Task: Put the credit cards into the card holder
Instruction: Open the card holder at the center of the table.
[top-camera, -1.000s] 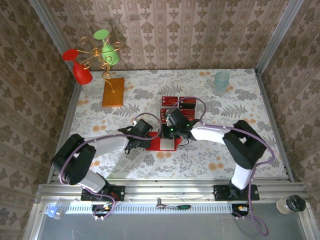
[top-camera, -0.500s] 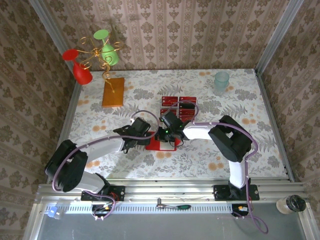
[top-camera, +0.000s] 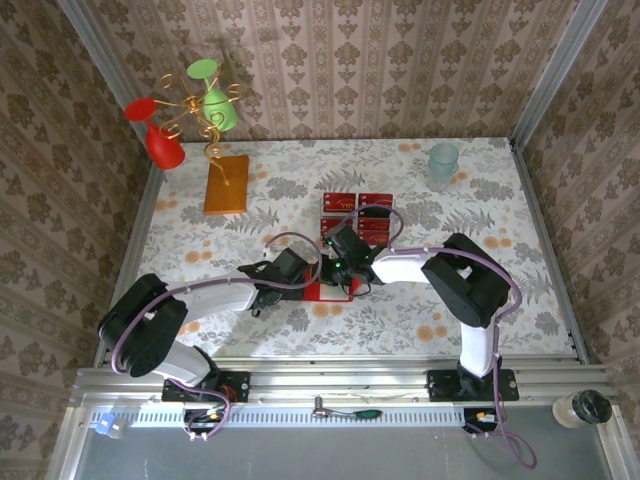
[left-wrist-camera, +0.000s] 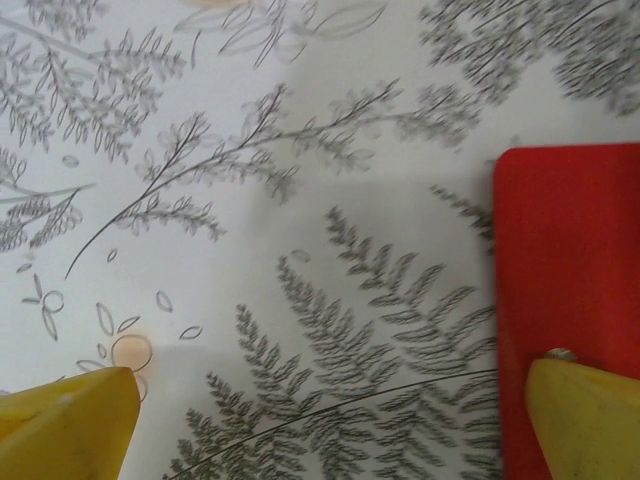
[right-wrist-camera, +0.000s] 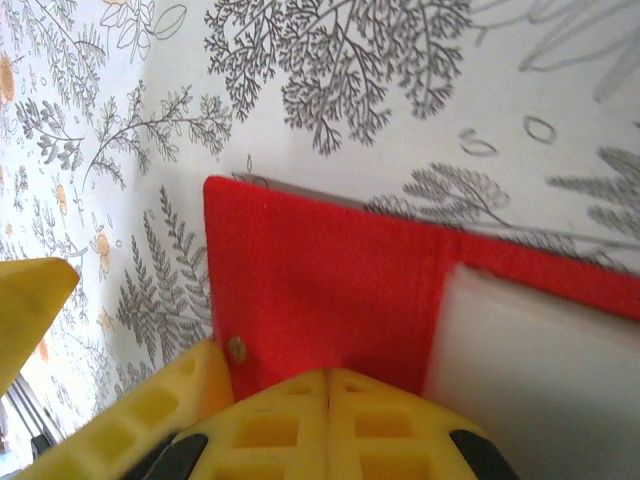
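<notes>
Card holder: flat at middle of worktop, pale inside showing. Left gripper: released wide, 1 finger over holder's edge. Right gripper: clenched, empty, tips on holder. Credit cards: grid just beyond holder, nearer right arm.

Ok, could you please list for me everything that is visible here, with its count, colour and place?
credit cards: several, red, in rows behind the centre; the right arm covers some
card holder: one, red, table centre
slab: one, orange-brown, far left
cup: one, pale green, far right
wire stand: one, gold, far left corner
glasses: red and green, on the wire stand
tool: one, green handle, near rail
jar: one, dark lid, near right corner
table: one, white with leaf print
left gripper: open, yellow, one finger on the card holder
right gripper: shut, yellow, over the card holder
</notes>
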